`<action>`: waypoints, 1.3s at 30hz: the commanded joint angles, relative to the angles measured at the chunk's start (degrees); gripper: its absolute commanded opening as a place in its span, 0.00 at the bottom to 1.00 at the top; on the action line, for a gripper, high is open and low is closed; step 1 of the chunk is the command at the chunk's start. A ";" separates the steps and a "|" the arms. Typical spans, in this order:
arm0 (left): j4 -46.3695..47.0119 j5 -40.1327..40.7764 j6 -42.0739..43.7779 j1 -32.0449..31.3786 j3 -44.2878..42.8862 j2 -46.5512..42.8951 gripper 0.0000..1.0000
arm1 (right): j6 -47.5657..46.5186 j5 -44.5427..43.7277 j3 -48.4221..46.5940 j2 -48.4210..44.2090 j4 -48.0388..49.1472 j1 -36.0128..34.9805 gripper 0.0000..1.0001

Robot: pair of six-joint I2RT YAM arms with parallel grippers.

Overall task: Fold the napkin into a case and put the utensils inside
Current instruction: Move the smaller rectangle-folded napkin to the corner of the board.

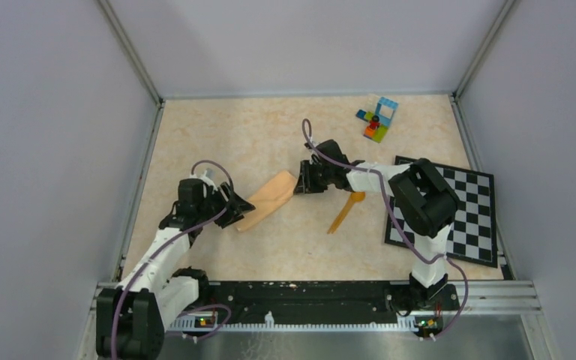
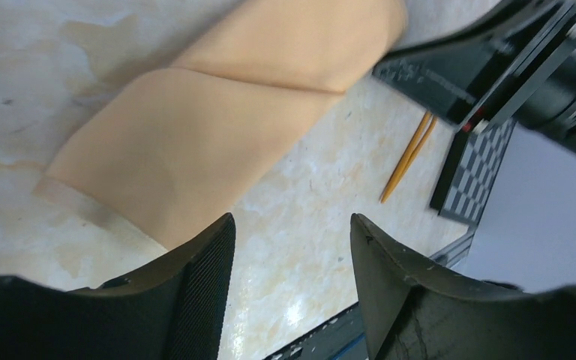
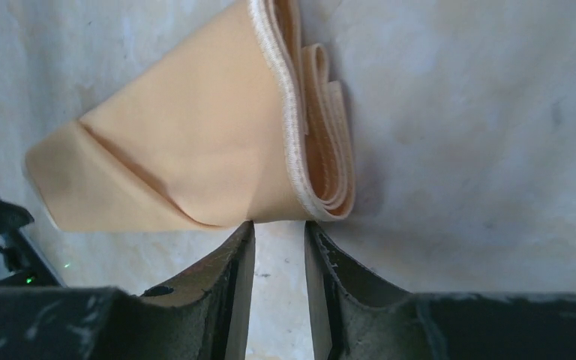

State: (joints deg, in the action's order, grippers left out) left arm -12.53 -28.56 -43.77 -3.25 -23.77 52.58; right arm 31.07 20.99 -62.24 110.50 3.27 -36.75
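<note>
- Overhead view: a peach napkin (image 1: 268, 197), already folded into a narrow slanting strip, is seen lying on the bench (image 1: 270, 127) between the two arms.
- The left pincer (image 1: 232, 214) is placed at the strip's near-left end and the right pincer (image 1: 300, 180) at its far-right end.
- Two orange utensils (image 1: 343, 214) are laid side by side on the bench, just right of the napkin and outside it.
- A checkered board (image 1: 472, 210) and toy bricks (image 1: 377, 120) are set well apart from them.
- Left wrist view: the left pincer (image 2: 292, 232) is held wide apart, with only bare bench between its tips.
- One tip is seen at the edge of the napkin (image 2: 195, 142), and the utensils (image 2: 407, 154) are visible beyond.
- Right wrist view: the right pincer (image 3: 279, 229) is nearly closed, with a narrow gap left.
- Its tips are set against the layered, hemmed end of the napkin (image 3: 187, 157), and no cloth is seen between them.
- The folding step is judged to be nearly done, with the loading of the utensils not yet begun.
- Next, the layered end would need to be opened or held down so that a utensil can be picked up and slid inside.
</note>
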 commanded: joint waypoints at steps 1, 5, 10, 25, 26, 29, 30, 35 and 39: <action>-0.96 0.55 5.34 -4.22 -3.57 5.04 0.62 | -5.57 -5.31 -5.93 -0.68 -9.37 1.61 0.35; 3.14 -0.07 2.84 -5.07 -1.58 7.04 0.60 | -3.11 1.42 -0.16 -5.19 -6.25 1.83 0.46; 4.70 7.52 1.84 -5.10 1.14 7.35 0.62 | 4.45 9.57 5.12 -3.49 6.78 1.77 0.46; -4.69 14.65 6.72 -5.10 -3.06 -11.69 0.71 | -2.20 14.47 -58.77 37.02 -8.75 -3.66 0.36; -5.94 14.43 7.75 -5.10 -4.49 -10.23 0.71 | -2.59 13.85 -64.69 39.11 -12.94 -3.79 0.38; -8.46 13.74 11.69 -5.10 -7.98 -4.31 0.71 | -3.99 10.58 -67.13 37.70 -19.85 -3.72 0.44; -9.34 14.35 12.83 -5.06 -9.17 -2.02 0.70 | -4.42 9.21 -63.45 34.80 -19.44 -3.64 0.46; -9.79 14.53 14.26 -5.02 -14.85 8.93 0.67 | -3.79 12.03 -45.66 22.09 -15.29 -2.09 0.53; -5.53 7.95 11.10 -5.02 -15.21 14.80 0.60 | 3.05 19.18 -33.65 19.58 -2.89 -2.67 0.49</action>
State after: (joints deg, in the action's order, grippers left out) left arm -21.21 -15.49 -31.90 -8.29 -36.88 63.86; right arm 28.99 33.67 -104.18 135.85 -10.41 -39.53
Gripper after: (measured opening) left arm 0.624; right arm 0.511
